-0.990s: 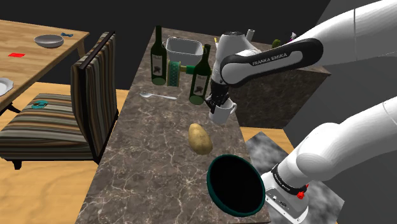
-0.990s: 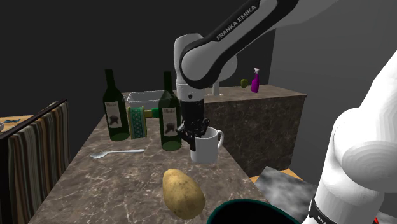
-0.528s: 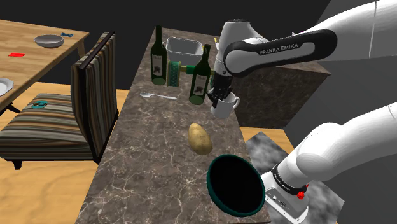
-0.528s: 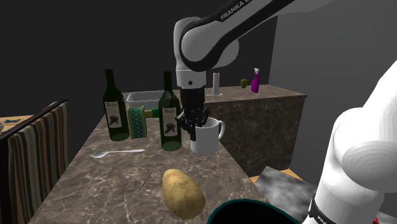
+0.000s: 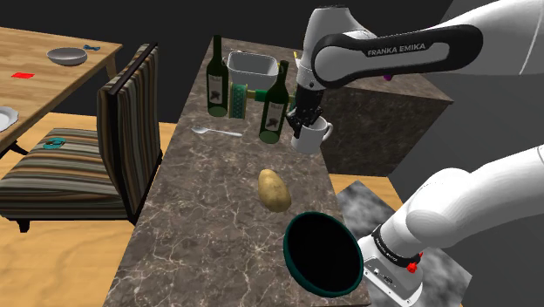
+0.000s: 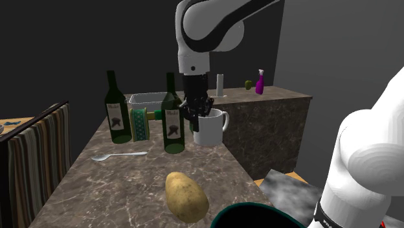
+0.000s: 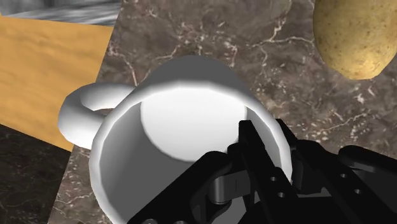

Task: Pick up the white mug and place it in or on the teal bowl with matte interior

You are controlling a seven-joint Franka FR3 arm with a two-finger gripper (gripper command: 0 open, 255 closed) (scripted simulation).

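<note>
The white mug (image 5: 310, 139) hangs above the marble counter (image 5: 209, 218), beside a green bottle, with my gripper (image 5: 302, 121) shut on its rim. In the second exterior view the mug (image 6: 208, 129) is clear of the countertop, handle pointing to that view's right, under the gripper (image 6: 197, 114). From the wrist, one finger sits inside the mug (image 7: 172, 121) and the other outside, so the gripper (image 7: 267, 145) pinches the wall. The teal bowl (image 5: 324, 255) with a dark interior rests at the counter's near end, close to the stand; its rim (image 6: 256, 205) shows low in the second exterior view.
A potato (image 5: 274, 189) lies between mug and bowl. Two green wine bottles (image 5: 217, 84) (image 5: 275, 110), a white tub (image 5: 253, 65) and a spoon (image 5: 216, 132) occupy the far end. A striped chair (image 5: 131, 131) stands beside the counter, a wooden table (image 5: 52, 61) beyond.
The gripper has risen with the mug held in it, lifting the mug off the counter; the arm's forearm has swung higher.
</note>
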